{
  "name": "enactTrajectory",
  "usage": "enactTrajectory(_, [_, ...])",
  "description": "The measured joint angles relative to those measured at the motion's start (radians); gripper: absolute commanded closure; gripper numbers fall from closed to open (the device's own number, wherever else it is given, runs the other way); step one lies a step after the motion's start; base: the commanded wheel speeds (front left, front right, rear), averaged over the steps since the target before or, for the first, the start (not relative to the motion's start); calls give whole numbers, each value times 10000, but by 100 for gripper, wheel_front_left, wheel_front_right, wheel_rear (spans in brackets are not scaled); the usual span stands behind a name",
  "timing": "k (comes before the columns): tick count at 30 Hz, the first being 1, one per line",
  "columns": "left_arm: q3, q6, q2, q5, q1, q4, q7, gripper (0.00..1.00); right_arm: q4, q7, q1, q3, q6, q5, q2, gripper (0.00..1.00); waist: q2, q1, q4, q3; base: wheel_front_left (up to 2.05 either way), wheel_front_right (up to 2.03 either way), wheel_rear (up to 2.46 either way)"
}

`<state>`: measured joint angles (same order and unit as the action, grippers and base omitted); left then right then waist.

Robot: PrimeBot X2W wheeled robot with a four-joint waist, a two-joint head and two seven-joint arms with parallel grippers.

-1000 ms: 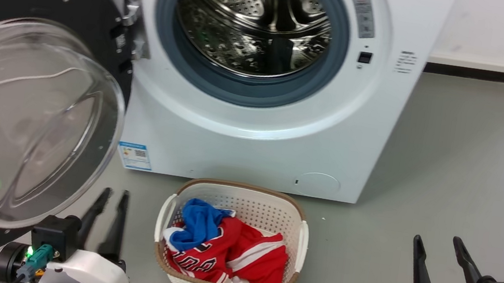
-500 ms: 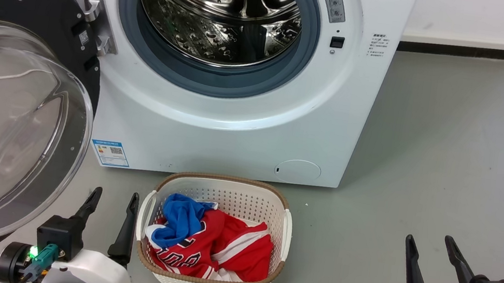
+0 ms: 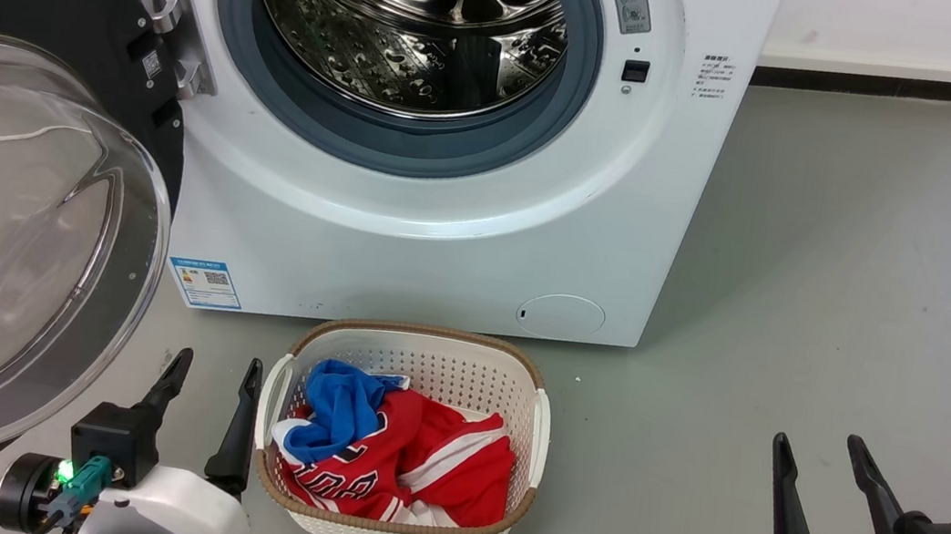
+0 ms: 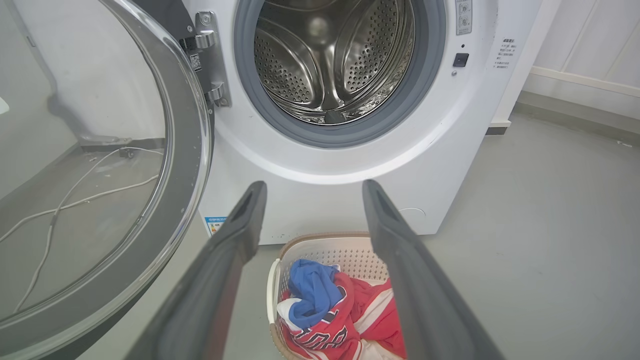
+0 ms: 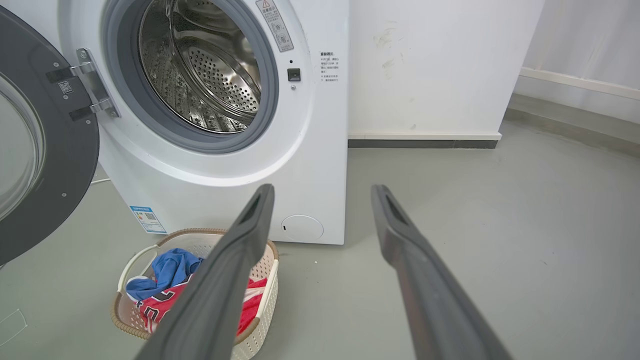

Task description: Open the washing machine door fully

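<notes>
Grey floor underfoot, both grippers low and empty: left gripper (image 3: 219,359) fingers spread, just beside the laundry basket (image 3: 416,333); right gripper (image 3: 818,441) spread too, well off over bare floor. Beyond, the washing machine door (image 3: 21,226) stands wide open at left, steel drum (image 3: 417,11) exposed.

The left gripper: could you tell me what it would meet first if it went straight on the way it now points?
Probably the washing machine's white front below the drum opening; the left gripper looks aimed there, beside the open washing machine door. Depth is unclear.
</notes>
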<state>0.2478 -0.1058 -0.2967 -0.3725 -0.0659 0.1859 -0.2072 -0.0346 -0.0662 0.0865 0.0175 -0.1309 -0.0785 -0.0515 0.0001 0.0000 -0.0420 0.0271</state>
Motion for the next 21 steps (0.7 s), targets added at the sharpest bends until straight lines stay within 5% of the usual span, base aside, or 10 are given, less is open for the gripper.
enactTrajectory(10, [31, 6, -27, -102, -20, 12, -44, 0, 15, -40, -3, -23, 0, -17, 0, 0, 0, 0, 7, 55, 0, 0, 0])
enactTrajectory(11, [35, 13, -21, -100, -12, 27, -58, 100, 40, -38, 5, -25, 0, -15, 0, 100, 0, 0, 5, 59, 0, 0, 0])
enactTrajectory(14, [86, 4, 96, -117, 148, 265, -38, 100, 282, -23, 144, -40, 0, -36, 2, 100, 0, 0, 6, 58, 0, 0, 0])
enactTrajectory(21, [-345, 295, 407, -1716, 209, 362, 389, 100, 617, 63, 81, -67, 0, -2146, -58, 100, 0, 0, 40, 34, 0, 0, 0])
